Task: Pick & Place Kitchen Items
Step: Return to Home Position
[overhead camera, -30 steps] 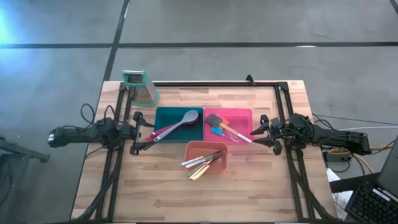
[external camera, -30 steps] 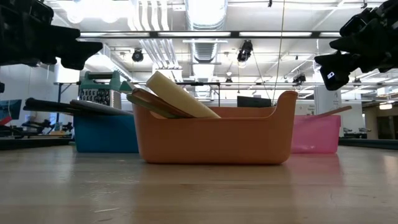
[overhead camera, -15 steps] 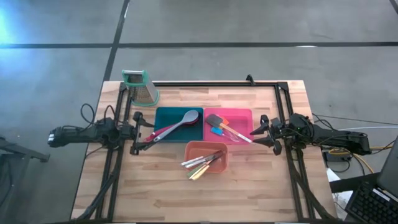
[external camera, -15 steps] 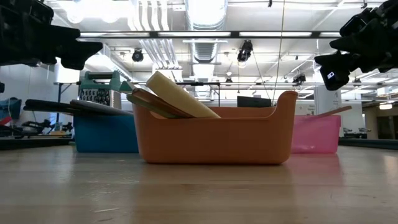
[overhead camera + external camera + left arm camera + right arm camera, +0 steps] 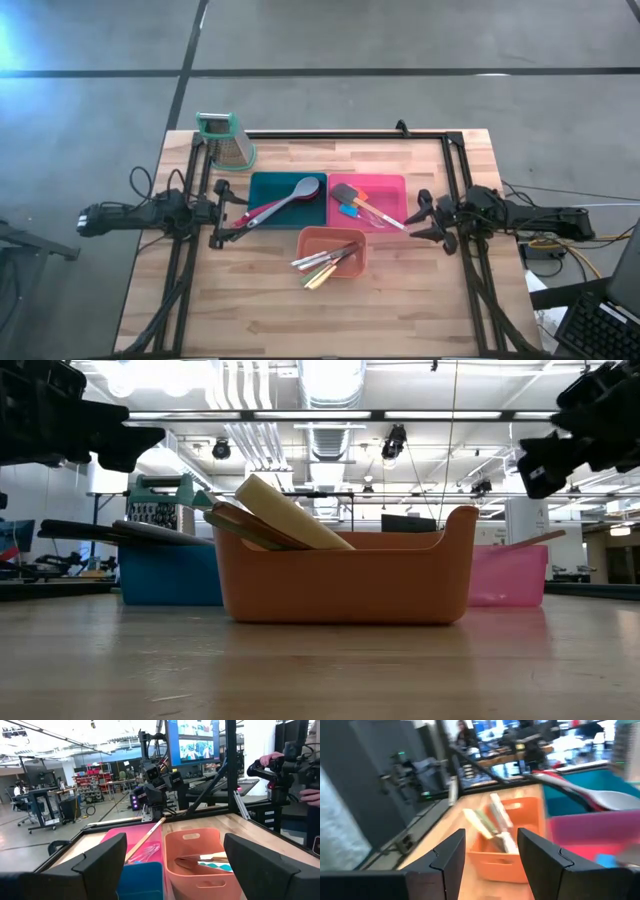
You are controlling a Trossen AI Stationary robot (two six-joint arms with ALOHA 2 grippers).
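your right claw (image 5: 420,220) hangs released and empty, fingers partly open. straight ahead of it sits the pink tray (image 5: 395,182) with the spatulas (image 5: 352,203) in it. one pale spatula handle slants out toward this claw, and its free end lies just ahead of the fingertips, apart from them. that is the one relation to mind: the handle's long axis points nearly at the claw, so judge the way home as straight back along the arm, away from the handle end, with no sideways sweep across it.

ahead of the claw and off to the side nearer the table's front edge is the orange tray (image 5: 358,272), with the knives (image 5: 325,260) lying crosswise in it, handles leaning on the rim. past the pink tray, farther from this claw, the blue tray (image 5: 258,180) holds the spoons (image 5: 290,200).

your left claw (image 5: 226,212) is also released and holds nothing. it waits just beside the blue tray's far end, and a red spoon handle reaches toward it. it is the nearer arm to the spoons, the right one to the spatulas.

you'll see no utensil loose on the table (image 5: 200,300), so the sorting looks done.
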